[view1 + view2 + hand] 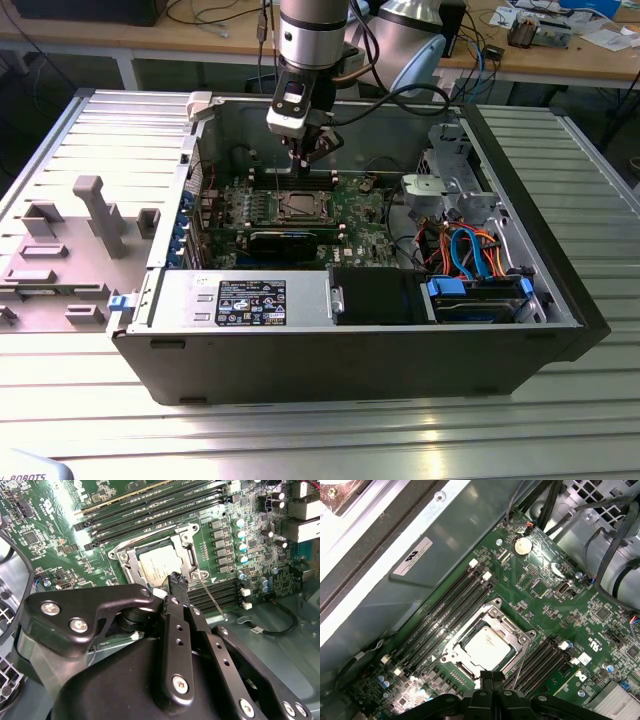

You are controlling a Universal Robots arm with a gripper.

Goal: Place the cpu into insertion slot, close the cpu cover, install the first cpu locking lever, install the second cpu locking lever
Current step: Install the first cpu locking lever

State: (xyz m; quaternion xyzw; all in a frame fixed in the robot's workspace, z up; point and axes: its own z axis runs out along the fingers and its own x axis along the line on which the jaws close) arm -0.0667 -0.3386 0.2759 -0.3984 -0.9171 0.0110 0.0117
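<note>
A ribbed metal worktop point(300, 430) carries an open computer case point(350, 370), lying on its side with its insides exposed. In the exterior view the robot arm point(312, 35) comes down from above into the case, over the green motherboard point(365, 215). A grey moulded fixture point(70, 250) sits on the worktop towards the exterior view's left, just beside the case. Towards the exterior view's right, blue and orange cables point(470, 250) crowd the drive bay.

The black end effector point(310, 150) hangs low over the middle of the motherboard. In both wrist views its two fingers are pressed together (only a hairline seam shows between them), with nothing visible held between them. The closed tip point(177, 580) point(492, 676) sits right at the edge of the insertion slot point(465, 668).

Long black memory slots point(445, 620) run along two sides of the slot. The cpu cover point(496, 616) lies flat over it, its square window framing the cpu point(487, 647), which is seated in the slot with its dull silver top showing. A thin metal locking lever point(212, 599) slants away from the cover's corner across the neighbouring memory slots, passing close by the fingertip; whether it is latched I cannot tell.
</note>
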